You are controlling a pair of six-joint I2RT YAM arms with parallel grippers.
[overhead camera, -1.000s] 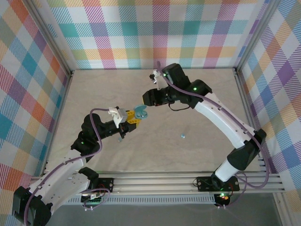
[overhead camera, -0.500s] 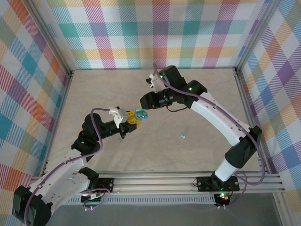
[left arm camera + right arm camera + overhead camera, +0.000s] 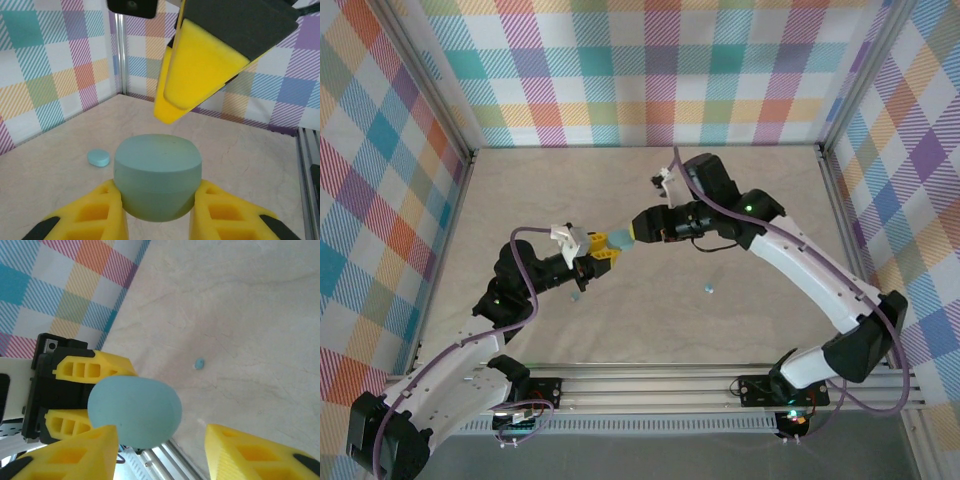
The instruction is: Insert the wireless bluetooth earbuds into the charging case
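Two earbuds lie loose on the counter (image 3: 750, 200), well apart from the charging case (image 3: 623, 236), toward the near edge. The case is closed and raised off the counter. Your left gripper (image 3: 605, 250) has its jaws pinching it from both sides. Your right gripper (image 3: 642, 230) meets it head-on, jaws spread, one finger (image 3: 195, 75) just above the case's lid.

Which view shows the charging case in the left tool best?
Left wrist: the charging case sits large, clamped in the left tool. Right wrist shows its rounded side; top external, a small teal patch.
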